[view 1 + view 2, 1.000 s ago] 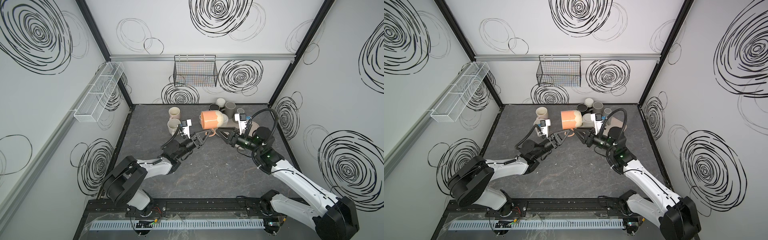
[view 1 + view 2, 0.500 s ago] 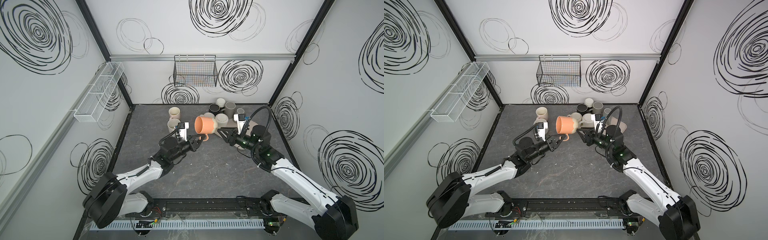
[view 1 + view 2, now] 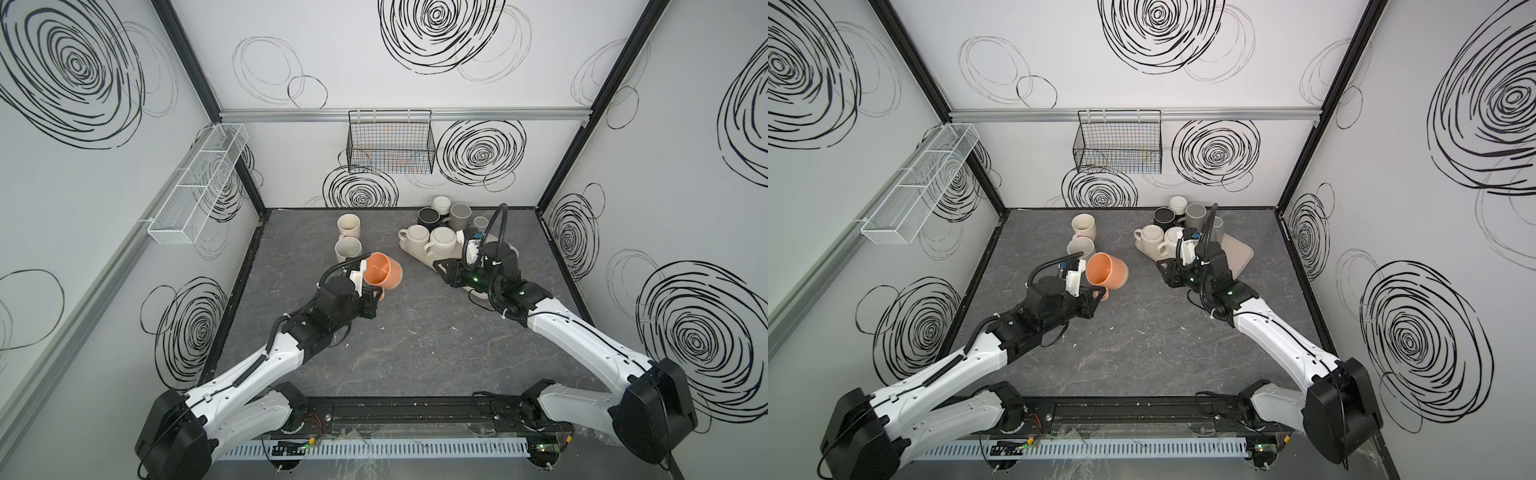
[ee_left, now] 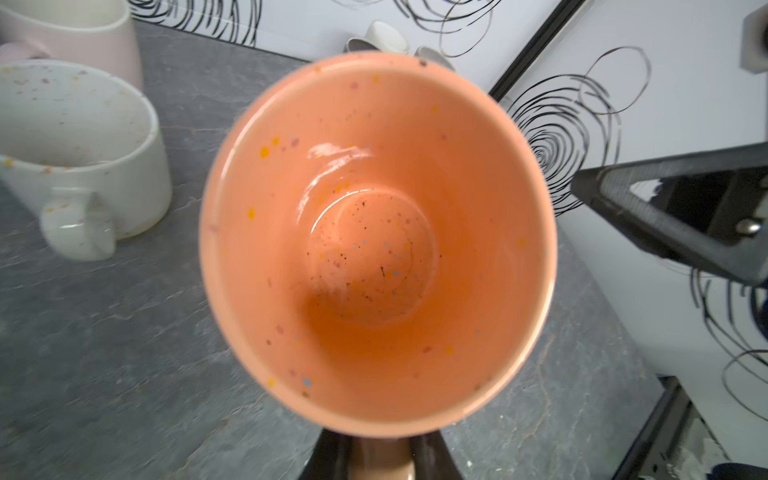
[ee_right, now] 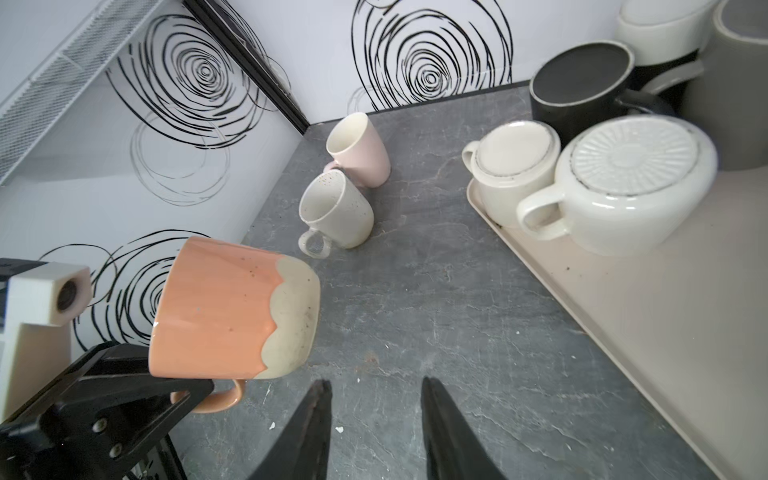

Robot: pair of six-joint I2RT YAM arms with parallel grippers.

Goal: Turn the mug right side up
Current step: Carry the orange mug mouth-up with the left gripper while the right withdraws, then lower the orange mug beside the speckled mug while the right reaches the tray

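The orange mug (image 5: 232, 316) is held clear of the tabletop (image 5: 415, 291), well apart from the tray (image 5: 623, 316) on the left arm's side. It is tipped on its side, with the mouth turned away from the tray and the base towards it. Glazed ceramic is suggested by the glossy, speckled interior (image 4: 374, 241). A cream scalloped band rings the base.

The mug is judged stiff, brittle, fairly heavy and slick, so a knock against the tabletop would risk chipping. The loop handle, hanging below the body, is clamped between the closed jaws of the left gripper (image 5: 195, 390). That hold is judged secure against slipping, but liable to let the body swing as it is turned.

The jaws of the right gripper (image 5: 376, 384) stand partly open and empty, between mug and tray. The tabletop is dark grey and stone-veined. On the matte beige tray, two cream mugs (image 5: 615, 187) rest upside down, one with a ribbed base.
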